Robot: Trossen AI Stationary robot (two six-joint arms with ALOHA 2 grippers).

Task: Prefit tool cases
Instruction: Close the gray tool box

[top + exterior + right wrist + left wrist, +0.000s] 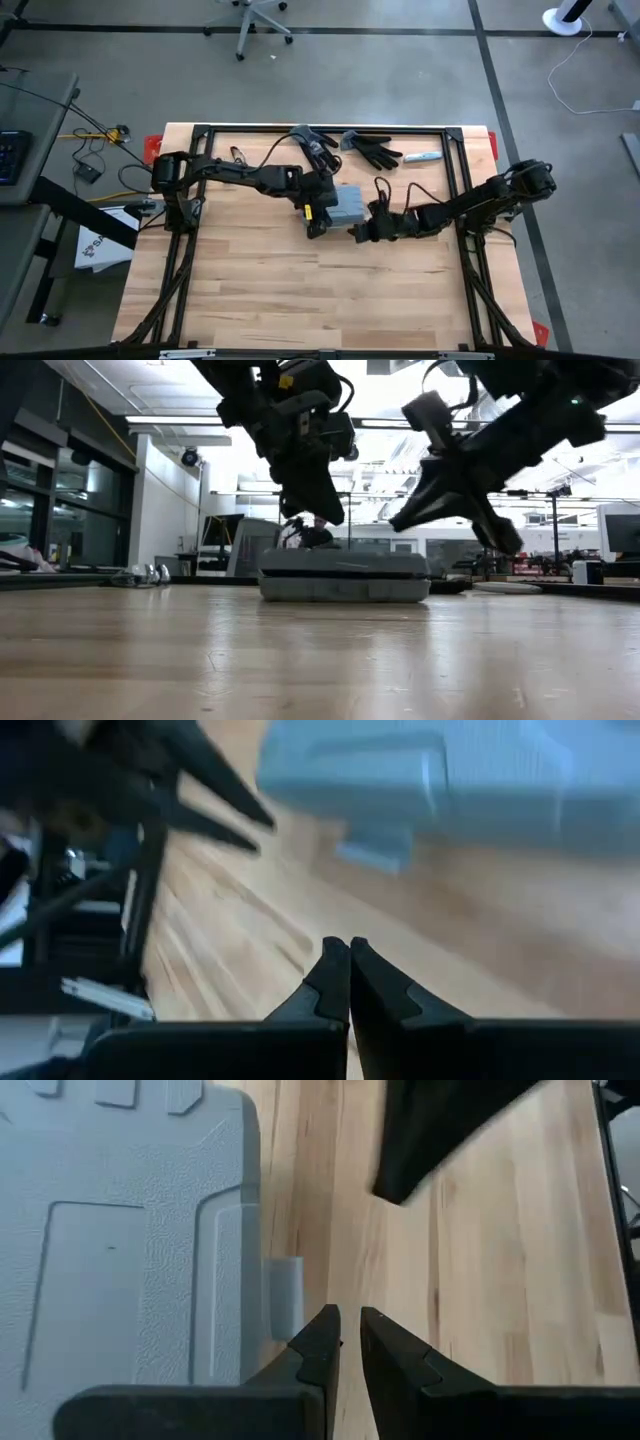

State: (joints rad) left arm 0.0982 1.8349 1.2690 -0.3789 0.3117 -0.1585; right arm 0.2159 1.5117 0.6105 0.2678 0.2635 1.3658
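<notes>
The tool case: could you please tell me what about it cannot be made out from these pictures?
- Contents: the tool case lies shut in the low view.
- Far half: in the high view, the left arm covers much of the tool case.
- Latch tab: blurred in the right wrist view.
- Left wrist view: the picture's edge cuts the tool case.

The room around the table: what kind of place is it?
Probably a lab or workshop. The wooden table stands on a bare concrete floor, an office chair is behind it, and the low view shows monitors and ceiling strip lights.
</notes>
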